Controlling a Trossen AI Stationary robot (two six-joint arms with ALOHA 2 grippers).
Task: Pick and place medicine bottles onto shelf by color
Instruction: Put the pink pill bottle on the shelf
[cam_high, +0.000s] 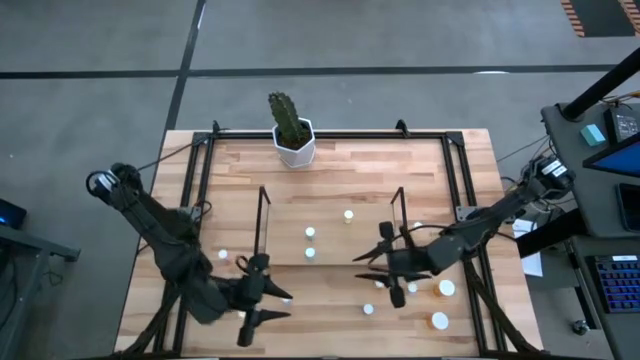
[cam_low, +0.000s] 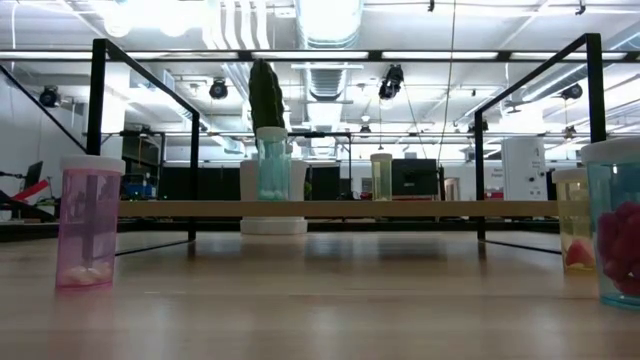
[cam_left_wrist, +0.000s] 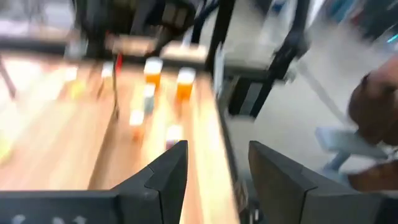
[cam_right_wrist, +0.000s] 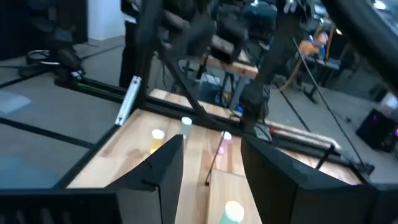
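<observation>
Risk: right gripper (cam_right_wrist: 208, 165), spread and empty over near-right bottles (cam_high: 440, 320), could topple one; left gripper (cam_left_wrist: 214, 171) spread too, moving.

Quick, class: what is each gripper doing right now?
Left gripper: jaws open, holding nothing.
Right gripper: jaws open, holding nothing.
</observation>
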